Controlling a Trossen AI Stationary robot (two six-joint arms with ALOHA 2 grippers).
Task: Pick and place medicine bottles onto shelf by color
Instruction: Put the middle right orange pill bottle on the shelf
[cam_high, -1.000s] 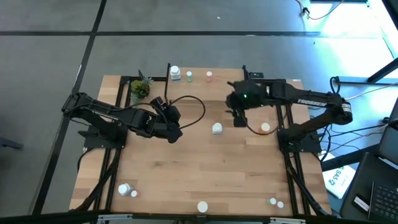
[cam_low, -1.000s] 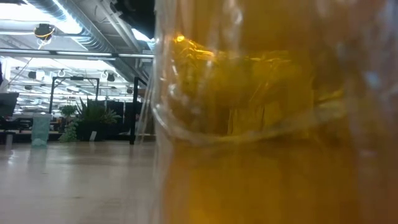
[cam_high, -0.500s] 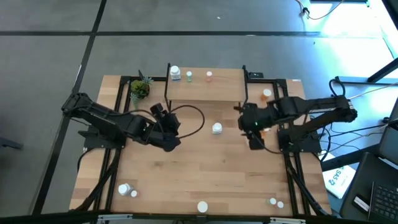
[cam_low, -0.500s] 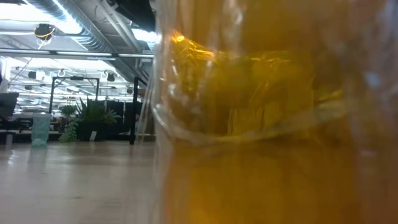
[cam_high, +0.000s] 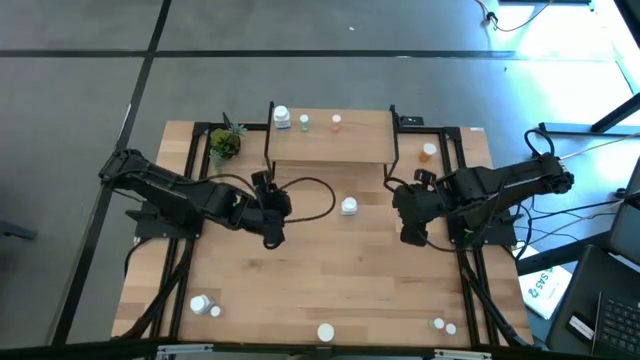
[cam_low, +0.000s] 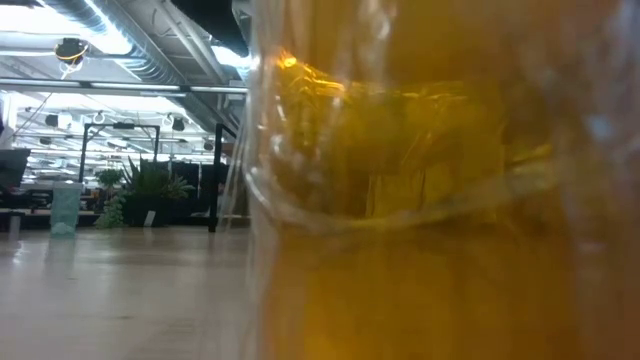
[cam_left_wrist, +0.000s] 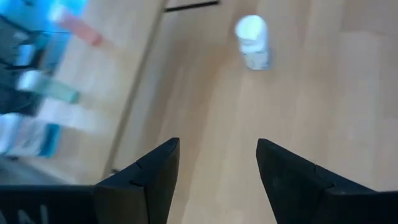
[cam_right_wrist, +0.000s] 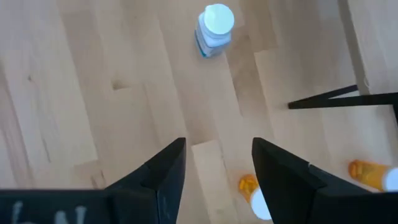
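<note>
A white medicine bottle (cam_high: 348, 206) stands upright on the table between my two grippers; it also shows in the left wrist view (cam_left_wrist: 252, 40) and the right wrist view (cam_right_wrist: 213, 28). My left gripper (cam_high: 272, 236) hovers open to its left, with nothing between the fingers (cam_left_wrist: 217, 146). My right gripper (cam_high: 410, 236) hovers open to its right, also with nothing in it (cam_right_wrist: 217, 146). An orange bottle (cam_right_wrist: 252, 194) stands on the table just below the right fingers. The shelf (cam_high: 330, 140) at the far side carries a white (cam_high: 282, 117), a green (cam_high: 306, 122) and a pink bottle (cam_high: 336, 122).
Another orange bottle (cam_high: 428, 151) stands right of the shelf. More bottles stand near the front edge (cam_high: 200, 303), (cam_high: 326, 332), (cam_high: 438, 323). A potted plant (cam_high: 224, 143) is left of the shelf. An orange bottle (cam_low: 440, 200) right at the lens blocks most of the low view.
My right gripper has swung from beside the shelf's right end toward the table's near and right side, rolling as it went, and stays open. My left gripper has turned about its own axis and shifted slightly toward the near edge.
</note>
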